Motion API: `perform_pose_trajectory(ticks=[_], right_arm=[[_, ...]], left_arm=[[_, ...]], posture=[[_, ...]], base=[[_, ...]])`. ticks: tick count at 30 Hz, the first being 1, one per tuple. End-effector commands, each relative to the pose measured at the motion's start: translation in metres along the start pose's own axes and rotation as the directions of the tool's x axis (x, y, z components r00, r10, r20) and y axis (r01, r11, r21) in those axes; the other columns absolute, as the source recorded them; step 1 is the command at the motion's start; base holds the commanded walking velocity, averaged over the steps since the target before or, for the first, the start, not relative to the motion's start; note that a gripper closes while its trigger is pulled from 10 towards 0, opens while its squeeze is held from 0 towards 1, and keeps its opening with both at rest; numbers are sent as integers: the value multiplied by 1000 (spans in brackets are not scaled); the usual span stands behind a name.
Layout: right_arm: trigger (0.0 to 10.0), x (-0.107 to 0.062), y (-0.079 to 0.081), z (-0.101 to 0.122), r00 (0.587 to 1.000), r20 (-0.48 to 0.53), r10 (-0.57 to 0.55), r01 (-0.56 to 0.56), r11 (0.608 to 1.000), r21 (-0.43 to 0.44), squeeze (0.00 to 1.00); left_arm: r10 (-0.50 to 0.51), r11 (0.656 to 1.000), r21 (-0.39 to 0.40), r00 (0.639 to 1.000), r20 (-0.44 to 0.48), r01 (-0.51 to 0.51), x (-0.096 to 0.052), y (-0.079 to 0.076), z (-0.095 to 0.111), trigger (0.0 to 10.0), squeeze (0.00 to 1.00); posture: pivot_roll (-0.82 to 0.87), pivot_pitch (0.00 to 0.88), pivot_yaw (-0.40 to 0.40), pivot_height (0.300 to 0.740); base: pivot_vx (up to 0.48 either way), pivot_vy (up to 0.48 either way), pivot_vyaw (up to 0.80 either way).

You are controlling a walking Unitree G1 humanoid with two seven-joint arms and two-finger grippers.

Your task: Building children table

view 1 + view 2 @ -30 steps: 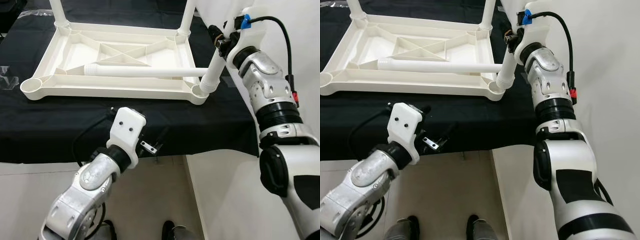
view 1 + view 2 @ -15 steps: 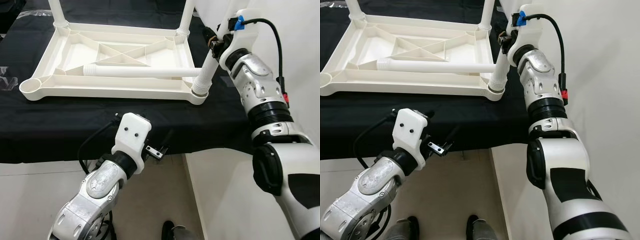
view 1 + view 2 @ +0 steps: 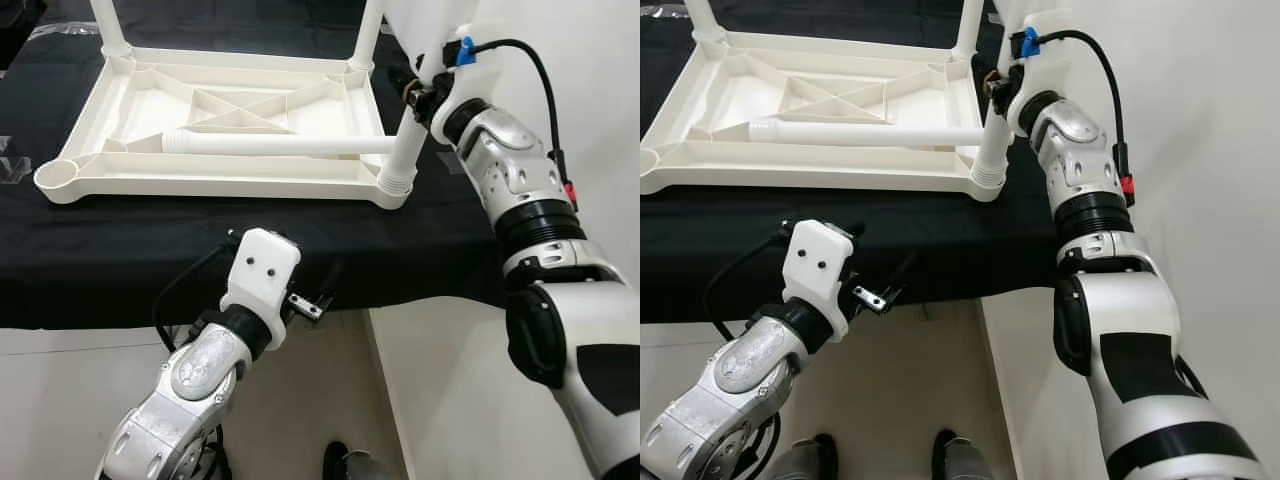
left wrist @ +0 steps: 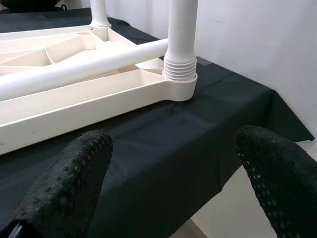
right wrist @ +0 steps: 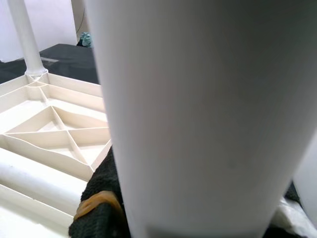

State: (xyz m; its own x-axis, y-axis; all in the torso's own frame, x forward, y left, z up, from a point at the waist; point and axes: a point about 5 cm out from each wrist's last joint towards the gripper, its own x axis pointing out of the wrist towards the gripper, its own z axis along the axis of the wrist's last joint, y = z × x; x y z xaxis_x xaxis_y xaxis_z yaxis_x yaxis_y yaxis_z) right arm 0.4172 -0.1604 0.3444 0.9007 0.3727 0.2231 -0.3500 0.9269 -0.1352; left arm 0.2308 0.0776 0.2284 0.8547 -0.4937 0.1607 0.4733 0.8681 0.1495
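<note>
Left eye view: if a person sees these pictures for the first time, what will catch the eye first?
First, the upside-down white plastic children's table top on the black cloth, with a loose white leg tube lying across it. Next, the right gripper closed on the upright white leg in the near right corner socket. The left gripper hovers open at the cloth's front edge.

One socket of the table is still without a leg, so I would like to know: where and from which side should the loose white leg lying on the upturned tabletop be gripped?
Grip the loose leg near mid-length, coming from above with the fingers across the tube. It lies flat on the tabletop's ribs, round and even, with its threaded end pointing toward the empty corner socket. The open left gripper is probably best placed.
</note>
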Motion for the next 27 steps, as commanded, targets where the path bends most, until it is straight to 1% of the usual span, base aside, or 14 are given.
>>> perform_pose_trajectory(ticks=[1, 3, 4, 5, 7, 9, 16, 17, 19, 21, 22, 24, 26, 27], right_arm=[[10000, -3, 10, -42, 982, -180, 63, -46, 994, 95, 0], [10000, -3, 10, -42, 982, -180, 63, -46, 994, 95, 0], [10000, -2, 16, -45, 979, -179, 95, -72, 989, 133, 0], [10000, -2, 16, -45, 979, -179, 95, -72, 989, 133, 0], [10000, 1, 29, -46, 978, -155, 142, -106, 970, 217, 0], [10000, 3, 37, -45, 977, -135, 164, -123, 955, 268, 0], [10000, 7, 45, -40, 981, -86, 172, -134, 934, 330, 0], [10000, 8, 51, -34, 980, -46, 191, -161, 915, 370, 0], [10000, 9, 54, -32, 979, -33, 201, -174, 909, 379, 0], [10000, 9, 63, -26, 971, 4, 237, -219, 889, 402, 0], [10000, 9, 63, -26, 971, 4, 237, -219, 889, 402, 0], [10000, 7, 74, -21, 959, 48, 279, -271, 855, 443, 0], [10000, 7, 74, -21, 959, 48, 279, -271, 855, 443, 0], [10000, 6, 80, -19, 952, 65, 299, -295, 843, 449, 0]], left_arm=[[-11, 1000, -6, 1000, -10, 11, -1, -3, -2, 10000, 0], [-11, 1000, -6, 1000, -10, 11, -1, -3, -2, 10000, 0], [-8, 1000, -4, 1000, -9, 8, -1, -3, -1, 10000, 0], [-8, 1000, -4, 1000, -9, 8, -1, -3, -1, 10000, 0], [-1, 1000, 0, 1000, -5, 1, -1, -1, 0, 10000, 0], [2, 1000, 2, 1000, -5, -2, 0, 1, 0, 10000, 0], [4, 1000, 3, 1000, -2, -4, 1, 1, 1, 10000, 0], [10, 1000, 7, 1000, 0, -10, 1, 2, 2, 10000, 0], [13, 1000, 8, 1000, 0, -13, 1, 3, 2, 10000, 0], [18, 1000, 14, 1000, 4, -18, 1, 4, 2, 10000, 0], [18, 1000, 14, 1000, 4, -18, 1, 4, 2, 10000, 0], [25, 1000, 14, 1000, 7, -25, 1, 7, 3, 10000, 0], [25, 1000, 14, 1000, 7, -25, 1, 7, 3, 10000, 0], [26, 1000, 16, 1000, 7, -27, 2, 7, 4, 10000, 0]], posture=[[51, 247, -121, 740], [51, 247, -121, 740], [53, 249, -120, 740], [53, 249, -120, 740], [53, 249, -120, 740], [53, 251, -118, 740], [51, 253, -118, 740], [51, 255, -122, 740], [51, 255, -122, 740], [48, 255, -123, 740], [48, 255, -123, 740], [47, 255, -124, 740], [47, 255, -124, 740], [47, 256, -124, 740]], base=[[0, 0, 0], [0, 0, 0], [0, 0, 0], [0, 0, 0], [0, 0, 0], [0, 0, 0], [0, 0, 0], [0, 0, 0], [0, 0, 0], [0, 0, 0], [0, 0, 0], [0, 0, 0], [0, 0, 0], [0, 0, 0]])
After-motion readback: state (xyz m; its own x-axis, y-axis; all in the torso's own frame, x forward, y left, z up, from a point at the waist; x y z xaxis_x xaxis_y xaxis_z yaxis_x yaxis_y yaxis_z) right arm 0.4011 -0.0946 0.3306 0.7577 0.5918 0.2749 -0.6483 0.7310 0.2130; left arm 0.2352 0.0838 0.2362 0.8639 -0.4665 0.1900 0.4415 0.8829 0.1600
